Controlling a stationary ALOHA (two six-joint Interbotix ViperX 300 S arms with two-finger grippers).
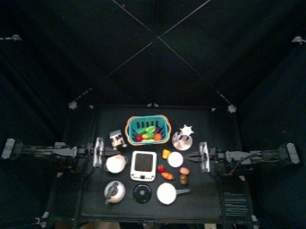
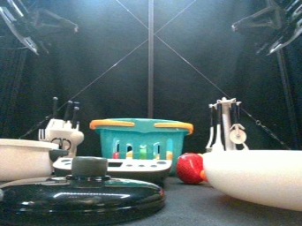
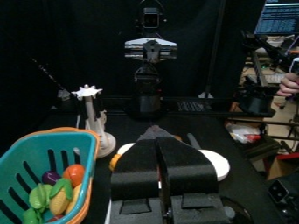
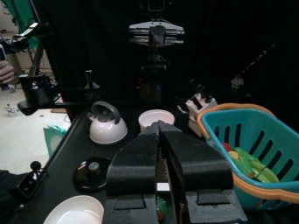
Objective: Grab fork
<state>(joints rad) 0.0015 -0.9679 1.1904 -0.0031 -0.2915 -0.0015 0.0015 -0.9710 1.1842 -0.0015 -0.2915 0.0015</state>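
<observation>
Poised at opposite ends of the bench [image 1: 89,183], left gripper [image 3: 160,144] and right gripper [image 4: 162,143], fingers pressed closed on nothing, flanking a teal basket [image 1: 146,130] of toy food.

Surface [image 1: 89,201], far half: teal basket [image 1: 146,129] at centre; utensil caddy [image 1: 116,139] just left of it, utensil stand [image 1: 183,136] just right, narrow gaps between.

Near half: white bowl [image 1: 114,164], kettle [image 1: 114,190], black lid [image 1: 143,193], white plate [image 1: 166,192], closely packed.

Open lanes: bare left and right edges of the surface.
</observation>
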